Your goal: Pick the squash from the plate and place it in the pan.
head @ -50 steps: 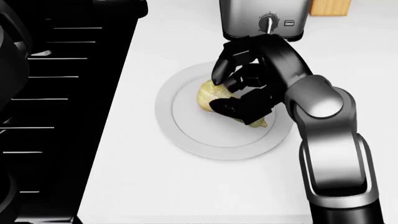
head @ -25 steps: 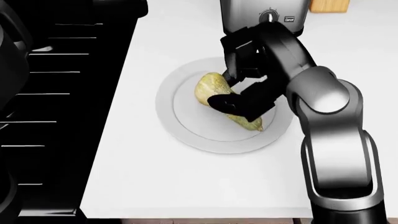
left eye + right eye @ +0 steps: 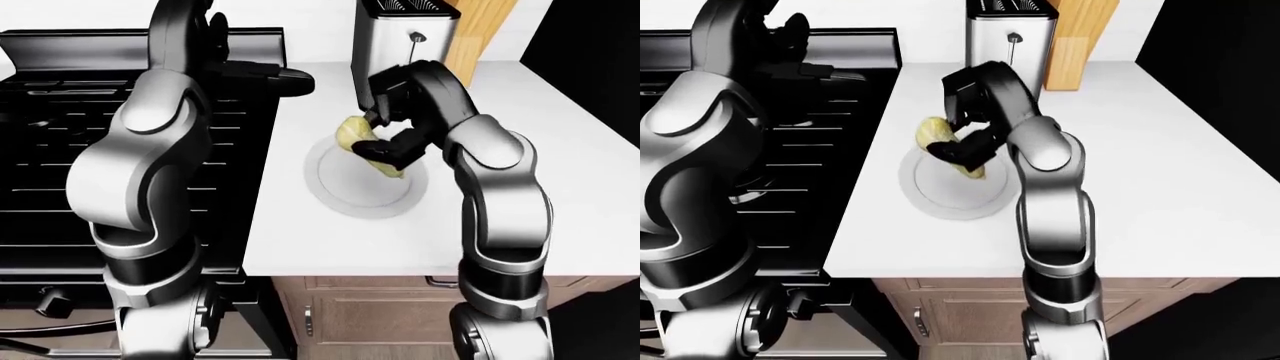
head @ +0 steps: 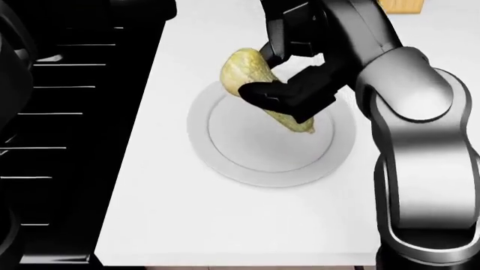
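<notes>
Currently: right hand (image 4: 288, 84) clamped on squash (image 4: 251, 70), held above plate (image 4: 225, 152). Left hand not visible. Risk: your grip sits mid-body; squash may slip during swing toward stove (image 3: 60, 150).

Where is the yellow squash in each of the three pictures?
Left-eye view: the pale yellow-green squash is a little above centre, in the right hand's black fingers.
Head view: the squash is upper centre, above the plate.
Right-eye view: the squash is left of centre, upper half.
Shared landmark: the round white plate just beneath it on the white counter.
</notes>
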You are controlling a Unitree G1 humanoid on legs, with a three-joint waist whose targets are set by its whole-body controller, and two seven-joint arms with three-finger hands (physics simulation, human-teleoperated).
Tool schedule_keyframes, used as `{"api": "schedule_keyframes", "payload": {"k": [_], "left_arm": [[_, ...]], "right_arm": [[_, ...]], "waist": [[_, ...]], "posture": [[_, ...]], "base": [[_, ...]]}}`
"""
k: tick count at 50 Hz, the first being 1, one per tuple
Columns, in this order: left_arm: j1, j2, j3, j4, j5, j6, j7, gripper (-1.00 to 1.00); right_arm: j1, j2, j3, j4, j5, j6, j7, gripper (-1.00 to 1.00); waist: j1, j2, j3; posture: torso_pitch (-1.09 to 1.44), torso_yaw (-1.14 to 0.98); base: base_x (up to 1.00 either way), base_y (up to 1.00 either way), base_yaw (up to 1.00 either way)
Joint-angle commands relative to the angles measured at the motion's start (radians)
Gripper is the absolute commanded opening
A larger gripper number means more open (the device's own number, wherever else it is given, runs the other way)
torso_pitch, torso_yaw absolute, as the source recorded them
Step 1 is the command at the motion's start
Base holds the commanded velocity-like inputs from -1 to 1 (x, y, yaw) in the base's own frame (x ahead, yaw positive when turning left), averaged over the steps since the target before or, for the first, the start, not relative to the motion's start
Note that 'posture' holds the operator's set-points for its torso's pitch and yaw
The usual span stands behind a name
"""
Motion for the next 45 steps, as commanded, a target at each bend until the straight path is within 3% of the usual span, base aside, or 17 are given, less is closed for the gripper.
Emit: {"api": "schedule_keyframes", "payload": {"k": [1,19,20,24,32,33,35,38,39,43,45], "left_arm": [[-0.034,0.009,0.009,-0.024,0.002,-0.028,0.002,1.00],[-0.035,0.011,0.009,-0.030,-0.004,-0.022,0.008,1.00],[-0.034,0.011,0.009,-0.028,-0.003,-0.025,0.007,1.00],[-0.036,0.011,0.009,-0.028,-0.004,-0.023,0.008,1.00],[-0.036,0.011,0.009,-0.031,-0.005,-0.019,0.009,1.00],[-0.036,0.011,0.009,-0.031,-0.005,-0.020,0.009,1.00],[-0.036,0.012,0.010,-0.027,-0.005,-0.024,0.008,1.00],[-0.036,0.013,0.009,-0.027,-0.005,-0.023,0.008,1.00],[-0.036,0.012,0.009,-0.026,-0.005,-0.024,0.008,1.00],[-0.036,0.013,0.009,-0.021,-0.003,-0.029,0.006,1.00],[-0.035,0.013,0.008,-0.021,-0.002,-0.030,0.006,1.00]], "right_arm": [[-0.054,-0.007,-0.020,-0.061,0.008,-0.036,-0.028,-1.00],[-0.083,-0.017,-0.028,-0.096,0.060,-0.043,-0.098,-1.00],[-0.084,-0.018,-0.028,-0.095,0.061,-0.043,-0.100,-1.00],[-0.083,-0.021,-0.027,-0.094,0.066,-0.043,-0.103,-1.00],[-0.084,-0.026,-0.025,-0.099,0.071,-0.040,-0.107,-1.00],[-0.082,-0.026,-0.025,-0.099,0.072,-0.043,-0.107,-1.00],[-0.084,-0.026,-0.023,-0.098,0.071,-0.041,-0.107,-1.00],[-0.084,-0.025,-0.023,-0.097,0.072,-0.041,-0.107,-1.00],[-0.085,-0.025,-0.022,-0.099,0.072,-0.038,-0.107,-1.00],[-0.083,-0.024,-0.021,-0.094,0.072,-0.047,-0.109,-1.00],[-0.083,-0.024,-0.021,-0.095,0.072,-0.047,-0.109,-1.00]], "waist": [[0.000,0.000,-0.036],[-0.002,0.001,-0.032],[0.000,0.005,-0.051],[0.007,0.008,-0.066],[0.004,0.010,-0.052],[0.002,0.012,-0.035],[-0.002,0.009,-0.024],[-0.004,0.006,-0.024],[-0.004,0.009,-0.041],[0.000,0.008,-0.056],[0.003,0.001,-0.034]], "posture": [[0.00,0.00],[0.00,0.00],[0.00,0.00],[0.00,0.00],[0.00,0.00],[0.00,0.00],[0.00,0.00],[0.00,0.00],[0.00,0.00],[0.00,0.00],[0.00,0.00]], "base": [[0.00,0.00,0.00],[0.00,0.00,0.00],[-0.07,0.00,0.00],[-0.16,0.00,0.00],[-0.17,0.00,0.00],[-0.03,0.00,0.00],[0.00,0.00,0.00],[0.00,0.00,0.00],[-0.08,0.00,0.00],[-0.12,0.00,0.00],[-0.02,0.00,0.00]]}}
